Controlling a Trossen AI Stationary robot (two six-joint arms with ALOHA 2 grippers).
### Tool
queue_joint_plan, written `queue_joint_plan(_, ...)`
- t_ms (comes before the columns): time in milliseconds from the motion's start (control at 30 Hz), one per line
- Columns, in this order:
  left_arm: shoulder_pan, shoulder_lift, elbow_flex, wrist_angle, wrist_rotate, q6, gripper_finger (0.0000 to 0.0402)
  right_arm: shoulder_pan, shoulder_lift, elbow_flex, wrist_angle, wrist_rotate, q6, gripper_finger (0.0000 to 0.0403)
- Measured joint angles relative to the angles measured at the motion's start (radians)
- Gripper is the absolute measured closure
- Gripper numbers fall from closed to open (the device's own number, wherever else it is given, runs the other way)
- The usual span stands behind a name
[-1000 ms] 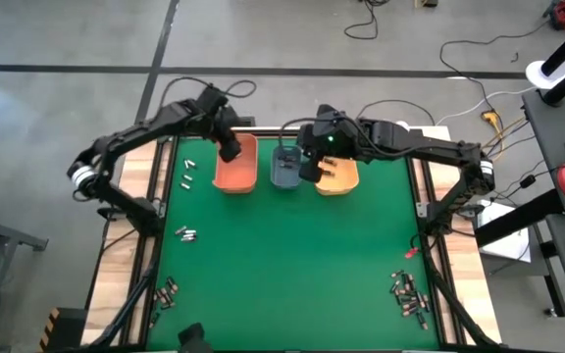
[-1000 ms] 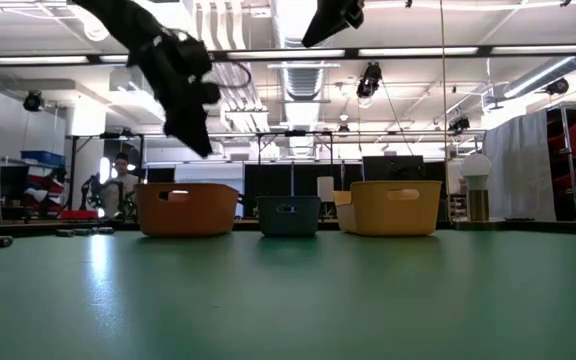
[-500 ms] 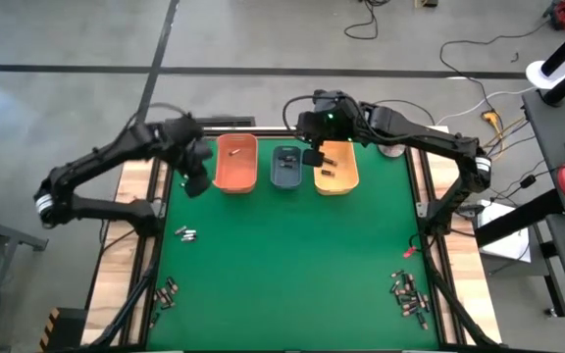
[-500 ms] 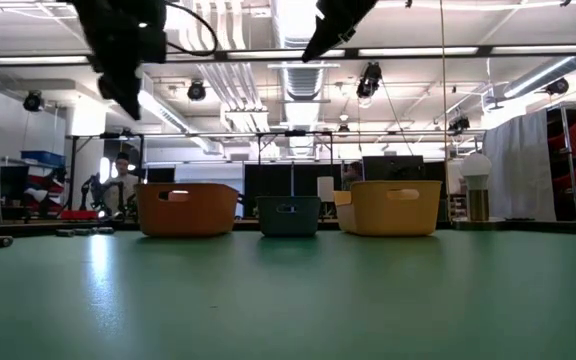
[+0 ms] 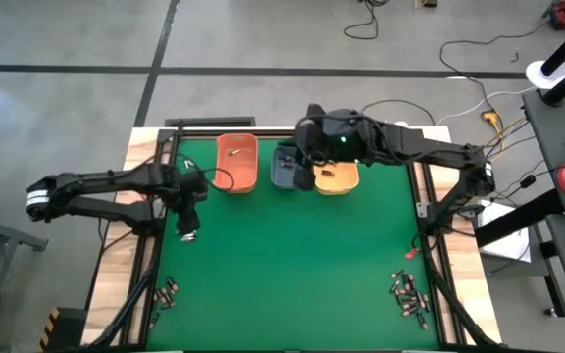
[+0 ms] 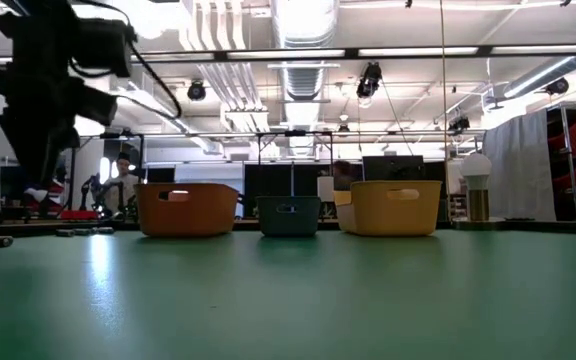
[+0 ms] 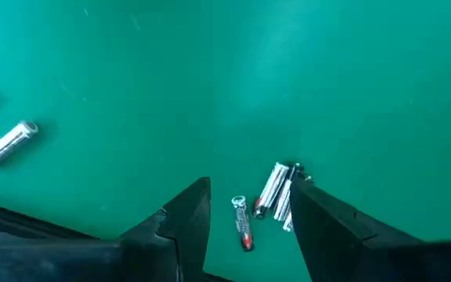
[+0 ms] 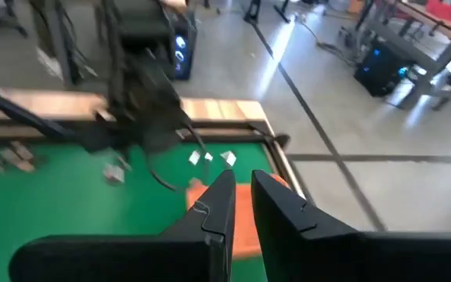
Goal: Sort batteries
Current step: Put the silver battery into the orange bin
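Having swung away from the orange bin [image 5: 235, 164], the left gripper [image 7: 245, 223] now hovers spread over a battery cluster [image 7: 276, 200] near the table's left edge, ready for another pick, while the right gripper [image 8: 241, 205], nearly closed and empty, waits above the bins.

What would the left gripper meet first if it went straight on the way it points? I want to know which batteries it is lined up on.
Probably the small cluster of batteries on the mat. The left gripper is open and points down, with that cluster between its fingertips. Its height above them is unclear.
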State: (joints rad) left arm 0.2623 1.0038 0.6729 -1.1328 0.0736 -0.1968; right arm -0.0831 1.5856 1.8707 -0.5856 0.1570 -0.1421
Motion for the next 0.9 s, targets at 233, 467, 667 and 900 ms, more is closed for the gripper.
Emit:
queue_joint_plan(233,-0.001,0.092,0.051,-0.037,0.05,-0.116,0.0248,0.096,0.002,0.047,0.0,0.018,0.175,0.0364)
queue_joint_plan(467,-0.004,0.145,0.009,-0.041,-0.013,-0.138,0.0248,0.22,0.041,0.062,0.012,0.192,0.21,0.0364)
queue_joint_plan(667,-0.042,0.159,-0.005,-0.015,-0.012,-0.107,0.0248,0.298,0.09,0.097,0.024,0.269,0.241,0.0364)
queue_joint_plan(900,-0.177,0.18,-0.017,0.006,-0.014,-0.175,0.0248,0.325,0.108,0.104,0.027,0.313,0.282,0.0364)
